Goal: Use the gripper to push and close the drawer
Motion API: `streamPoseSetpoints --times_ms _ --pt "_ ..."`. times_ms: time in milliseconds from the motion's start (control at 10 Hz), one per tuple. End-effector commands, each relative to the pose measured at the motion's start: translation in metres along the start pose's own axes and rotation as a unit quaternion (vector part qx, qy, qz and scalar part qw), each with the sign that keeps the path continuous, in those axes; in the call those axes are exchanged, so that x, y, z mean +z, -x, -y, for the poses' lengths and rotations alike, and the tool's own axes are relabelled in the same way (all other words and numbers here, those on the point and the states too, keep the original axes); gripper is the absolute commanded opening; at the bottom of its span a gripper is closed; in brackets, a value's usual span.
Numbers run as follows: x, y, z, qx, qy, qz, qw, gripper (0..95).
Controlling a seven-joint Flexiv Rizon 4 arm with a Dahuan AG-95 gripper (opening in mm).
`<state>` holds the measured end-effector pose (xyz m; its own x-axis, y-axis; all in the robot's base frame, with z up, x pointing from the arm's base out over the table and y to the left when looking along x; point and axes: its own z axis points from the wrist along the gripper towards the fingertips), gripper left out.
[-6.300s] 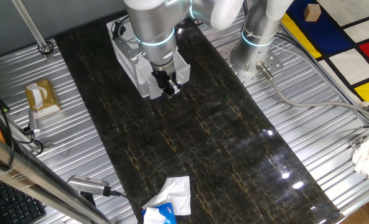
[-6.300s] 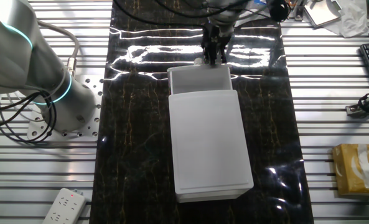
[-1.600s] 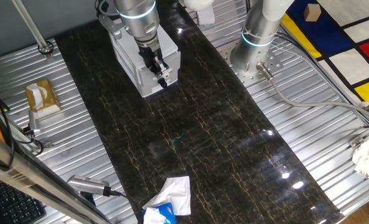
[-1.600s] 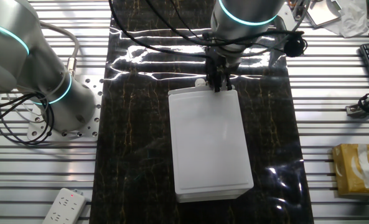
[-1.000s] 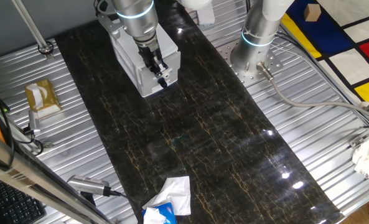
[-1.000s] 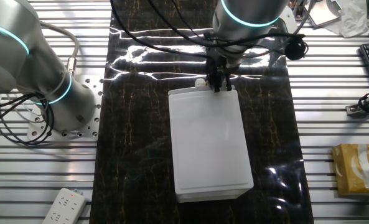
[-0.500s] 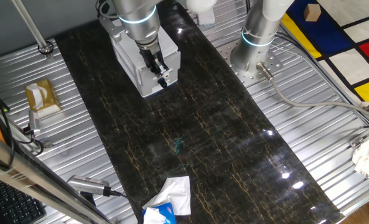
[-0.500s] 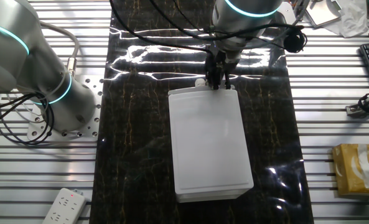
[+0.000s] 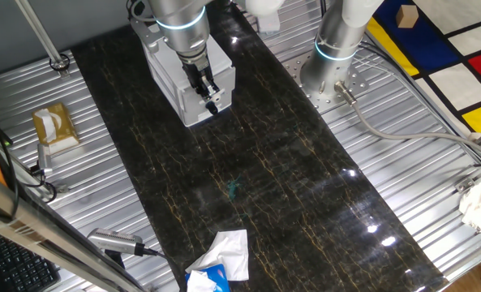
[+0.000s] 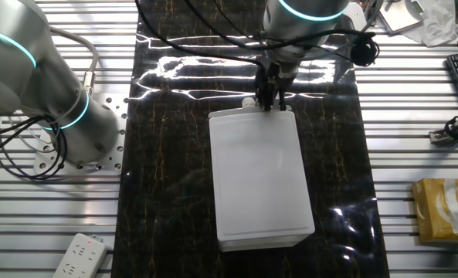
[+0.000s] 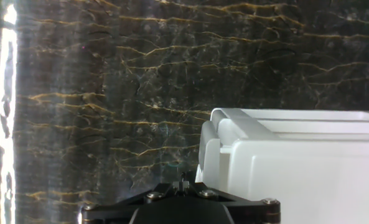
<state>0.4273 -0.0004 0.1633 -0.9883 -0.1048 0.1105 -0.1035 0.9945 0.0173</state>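
Observation:
The white cabinet (image 10: 259, 177) stands on the dark marble mat. The drawer (image 10: 252, 113) sits pushed in, its front flush with the cabinet, and its small round knob (image 10: 248, 101) sticks out beside the fingers. My gripper (image 10: 271, 102) is shut and empty, its tips right at the drawer front, next to the knob. In the one fixed view the gripper (image 9: 209, 93) hangs over the drawer front (image 9: 201, 113). In the hand view the drawer front (image 11: 210, 155) rises on the right, just past my gripper (image 11: 183, 182).
The second arm's silver base (image 9: 336, 50) stands right of the cabinet and also shows in the other fixed view (image 10: 51, 100). A crumpled white tissue (image 9: 224, 253) lies at the mat's near end. A brown box (image 9: 53, 127) sits on the left. A power strip (image 10: 78, 255) lies nearby.
Earlier the drawer stood pulled out; now it is flush with the cabinet. Over the last second the gripper has stayed still at the drawer front.

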Motion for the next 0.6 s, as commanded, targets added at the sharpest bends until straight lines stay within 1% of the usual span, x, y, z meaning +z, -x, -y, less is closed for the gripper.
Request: streamPoseSetpoints --times_ms 100,300,600 --pt "-0.0004 0.0012 -0.0019 0.007 -0.009 -0.002 0.9999 0.0" --pt "-0.0002 0.0015 -0.0030 0.011 -0.025 -0.005 0.9996 0.0" --pt "0.0034 0.0022 -0.0003 0.011 -0.036 0.000 0.9993 0.0"
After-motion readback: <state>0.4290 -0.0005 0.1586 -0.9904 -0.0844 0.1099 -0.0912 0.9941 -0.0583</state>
